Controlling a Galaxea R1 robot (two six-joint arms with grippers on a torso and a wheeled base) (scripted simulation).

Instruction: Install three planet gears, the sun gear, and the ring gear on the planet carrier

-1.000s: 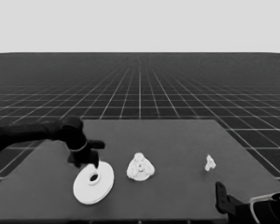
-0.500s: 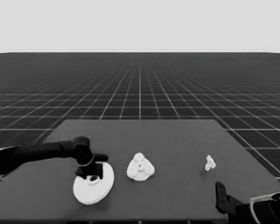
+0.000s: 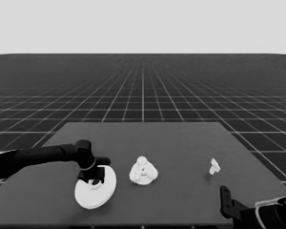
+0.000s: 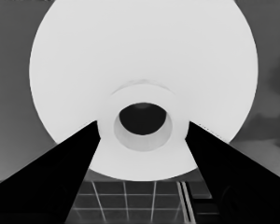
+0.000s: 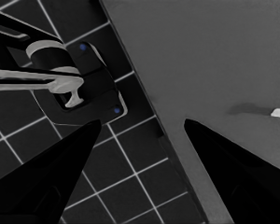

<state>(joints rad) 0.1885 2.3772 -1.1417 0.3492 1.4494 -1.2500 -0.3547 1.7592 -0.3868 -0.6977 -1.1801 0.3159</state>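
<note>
The left gripper, jaws open astride the hub of the larger round part at the table's left front, could slip off if they close off-centre.

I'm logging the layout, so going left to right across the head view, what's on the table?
Larger round part under the left gripper → smaller round part with gears on it → thin white piece → parked right gripper.
</note>
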